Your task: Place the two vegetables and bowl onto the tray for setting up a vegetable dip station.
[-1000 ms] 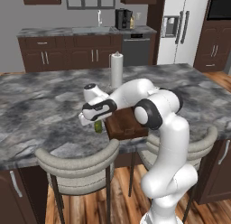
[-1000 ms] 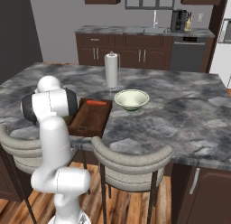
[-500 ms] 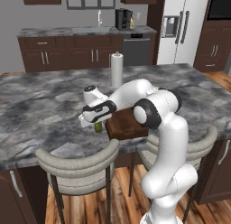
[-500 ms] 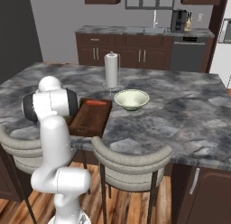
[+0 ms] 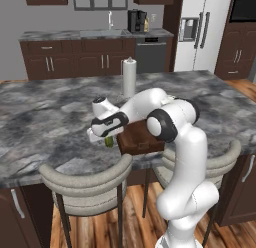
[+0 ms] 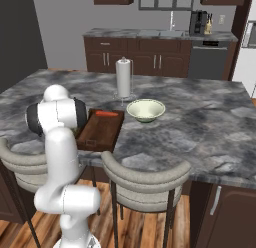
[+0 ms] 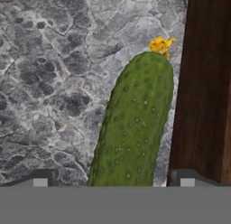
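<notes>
At the left of the scene, the gripper (image 5: 106, 138) is held low over the marble counter (image 5: 45, 112) with its jaws spread wide, one fingertip (image 7: 41, 179) on each side of the green cucumber (image 7: 133, 123), which nothing grips yet. The cucumber lies on the stone just beside the left wall of the dark wooden tray (image 7: 207, 83), nearly parallel to it, yellow blossom end pointing away from the hand. The gap between vegetable and tray wall looks very narrow, so the finger on that side could be driven onto the rim instead of down beside the cucumber; the tray might then be shoved, or the closing jaws might only pinch the vegetable's edge and let it roll out. The rounded skin would add to that risk if the grip is taken too high.

Further right, the carrot (image 6: 106, 113) is seen already lying at the far end of the tray (image 6: 102, 129). Right of the tray, the pale bowl (image 6: 145, 110) rests on the counter, not yet moved, with the paper-towel roll (image 6: 123, 78) standing behind it.
</notes>
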Controlling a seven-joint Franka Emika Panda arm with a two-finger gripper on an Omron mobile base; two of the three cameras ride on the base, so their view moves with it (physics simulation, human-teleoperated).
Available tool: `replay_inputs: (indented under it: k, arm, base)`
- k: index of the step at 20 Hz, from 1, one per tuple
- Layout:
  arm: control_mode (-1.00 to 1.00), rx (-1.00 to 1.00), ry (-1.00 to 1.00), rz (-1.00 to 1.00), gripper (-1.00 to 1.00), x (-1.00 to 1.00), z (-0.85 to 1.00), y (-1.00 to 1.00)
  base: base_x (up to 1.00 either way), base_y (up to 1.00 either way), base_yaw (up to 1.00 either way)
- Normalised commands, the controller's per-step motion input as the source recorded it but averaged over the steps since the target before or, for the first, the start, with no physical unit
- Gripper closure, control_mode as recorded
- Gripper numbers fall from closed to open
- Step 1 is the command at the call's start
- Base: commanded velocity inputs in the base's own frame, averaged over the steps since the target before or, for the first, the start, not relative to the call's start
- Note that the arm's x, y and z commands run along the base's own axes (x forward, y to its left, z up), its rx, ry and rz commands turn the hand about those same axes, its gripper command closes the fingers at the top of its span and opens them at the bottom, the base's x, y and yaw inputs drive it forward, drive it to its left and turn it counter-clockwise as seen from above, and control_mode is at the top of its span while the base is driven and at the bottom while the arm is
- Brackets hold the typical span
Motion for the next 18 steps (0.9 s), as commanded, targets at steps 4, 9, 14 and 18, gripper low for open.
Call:
replay_inputs:
  k: [4, 9, 14, 18]
  arm:
    - [-1.00, 0.00, 0.00, -0.01, -1.00, 0.00, -0.19, 0.00]
    - [-1.00, 0.00, 0.00, -0.01, -1.00, 0.00, -0.14, 0.00]
    - [-1.00, 0.00, 0.00, 0.00, 1.00, 0.00, -0.02, 0.00]
    - [-1.00, 0.00, 0.00, 0.00, 1.00, 0.00, 0.00, 0.00]
  base:
    - [0.00, 0.00, 0.00]
    - [0.00, 0.00, 0.00]
    - [0.00, 0.00, 0.00]
    - [0.00, 0.00, 0.00]
